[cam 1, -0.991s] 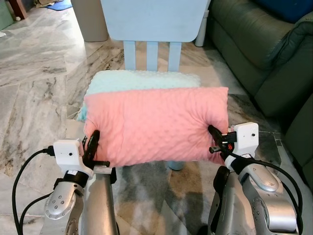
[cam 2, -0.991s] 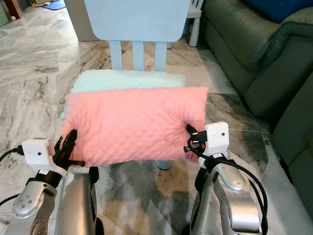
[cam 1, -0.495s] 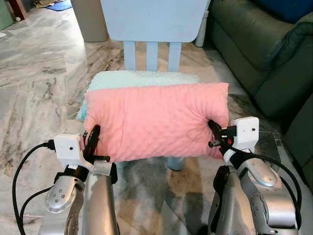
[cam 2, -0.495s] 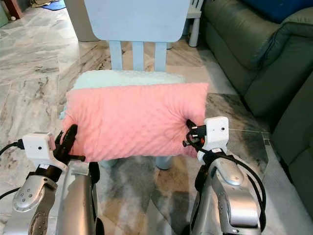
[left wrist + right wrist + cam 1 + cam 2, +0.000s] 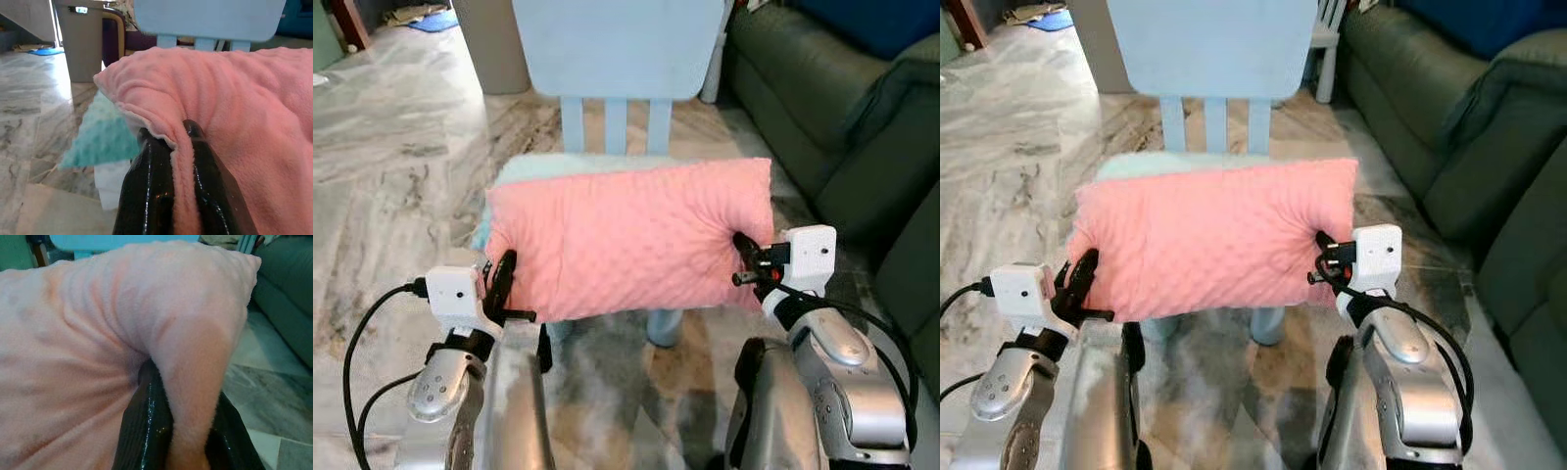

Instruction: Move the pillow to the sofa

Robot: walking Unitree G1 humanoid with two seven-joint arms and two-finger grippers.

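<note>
Left eye view: pink pillow (image 5: 631, 238) spans between left tool (image 5: 501, 291) and right tool (image 5: 744, 260), each pinching an end.

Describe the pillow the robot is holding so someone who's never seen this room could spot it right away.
Find the pale blue chair beside the dark green sofa. In front of it, the left gripper and right gripper each pinch one end of the pink pillow. Its pink colour sets it apart from the mint cushion behind it.
</note>
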